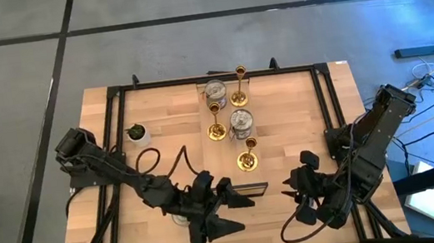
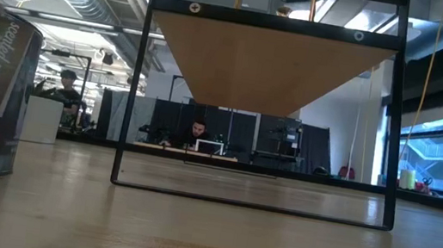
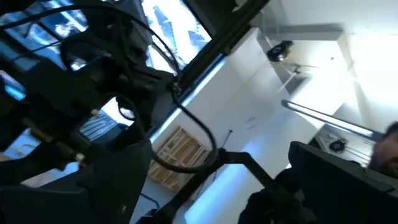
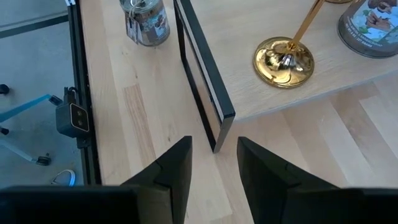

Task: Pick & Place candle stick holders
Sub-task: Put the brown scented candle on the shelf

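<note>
flanking the wooden board's [image 1: 268,98] near edge, left gripper [image 1: 227,212] is spread wide and tipped upward, right gripper [image 1: 299,199] part-open, empty; gold holder [image 1: 246,158] is kept clear.

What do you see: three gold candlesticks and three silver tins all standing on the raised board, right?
Not quite. The three gold candlesticks do stand on the raised board, but only two silver tins are there, as the high view shows. The third tin stands on the table beside the board.
</note>
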